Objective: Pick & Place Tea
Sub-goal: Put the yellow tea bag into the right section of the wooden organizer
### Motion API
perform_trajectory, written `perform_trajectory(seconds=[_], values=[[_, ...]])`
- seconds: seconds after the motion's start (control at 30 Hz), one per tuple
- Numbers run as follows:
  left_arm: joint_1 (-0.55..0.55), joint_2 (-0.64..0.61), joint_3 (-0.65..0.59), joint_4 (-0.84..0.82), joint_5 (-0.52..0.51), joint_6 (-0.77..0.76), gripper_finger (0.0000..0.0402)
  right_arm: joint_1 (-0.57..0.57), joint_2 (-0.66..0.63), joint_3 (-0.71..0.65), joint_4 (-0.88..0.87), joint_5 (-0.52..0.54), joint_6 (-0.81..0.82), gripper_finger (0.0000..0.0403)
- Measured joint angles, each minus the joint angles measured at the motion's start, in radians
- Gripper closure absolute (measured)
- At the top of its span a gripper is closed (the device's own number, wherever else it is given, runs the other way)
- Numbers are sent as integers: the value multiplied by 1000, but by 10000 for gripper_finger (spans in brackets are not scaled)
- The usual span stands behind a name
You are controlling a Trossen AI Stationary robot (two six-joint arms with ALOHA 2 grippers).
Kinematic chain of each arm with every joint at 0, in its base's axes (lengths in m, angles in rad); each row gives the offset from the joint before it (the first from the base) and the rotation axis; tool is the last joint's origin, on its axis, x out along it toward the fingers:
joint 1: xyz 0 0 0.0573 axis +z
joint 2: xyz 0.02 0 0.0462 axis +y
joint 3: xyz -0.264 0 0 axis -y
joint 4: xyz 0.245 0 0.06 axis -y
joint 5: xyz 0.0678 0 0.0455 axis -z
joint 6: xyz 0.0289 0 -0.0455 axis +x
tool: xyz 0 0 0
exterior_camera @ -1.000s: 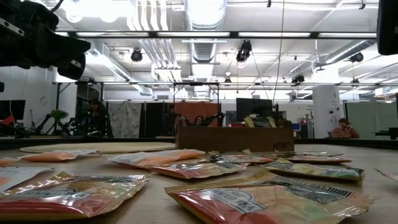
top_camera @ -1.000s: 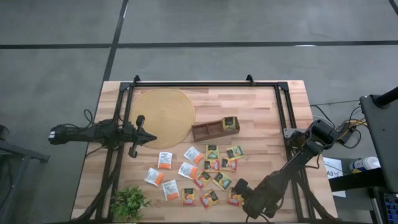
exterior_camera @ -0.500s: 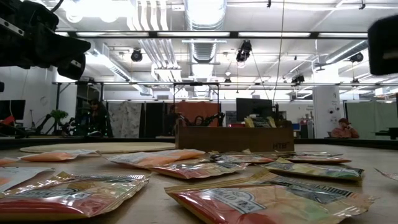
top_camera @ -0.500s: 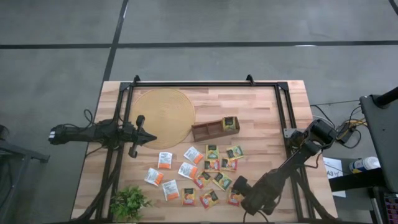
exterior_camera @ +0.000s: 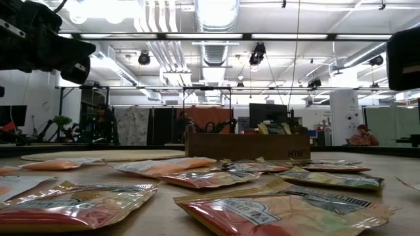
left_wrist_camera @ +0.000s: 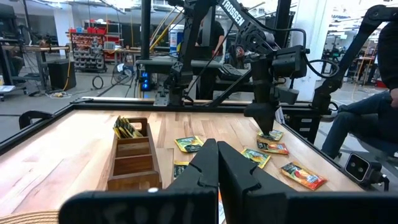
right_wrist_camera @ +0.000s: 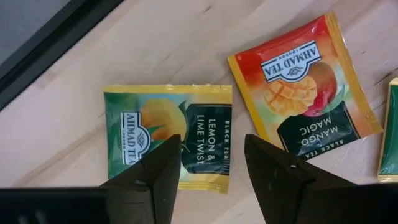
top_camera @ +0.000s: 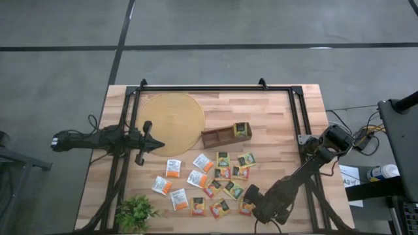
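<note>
The right gripper (right_wrist_camera: 208, 168) is hovering with fingers (right_wrist_camera: 163, 167) part open over the green lemon-and-lime sachet (right_wrist_camera: 166, 135), which is lying flat on the table (right_wrist_camera: 186, 43) just beside the red mango sachet (right_wrist_camera: 305, 102). Being so thin, it is risking slipping from the pinch, or the neighbour is getting dragged. The left gripper (left_wrist_camera: 217, 163), fingers closed on nothing, is waiting near the wooden tray (left_wrist_camera: 132, 155).

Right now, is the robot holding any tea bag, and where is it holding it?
No. The right hand hangs open above a green tea bag, not touching. The left hand is shut on nothing.
</note>
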Motion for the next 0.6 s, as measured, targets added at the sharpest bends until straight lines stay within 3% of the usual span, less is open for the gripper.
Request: perform_trajectory(seconds=[0.6], values=[[0, 0, 0, 0, 0, 0, 401, -14, 18, -45, 59, -3, -3, 232]])
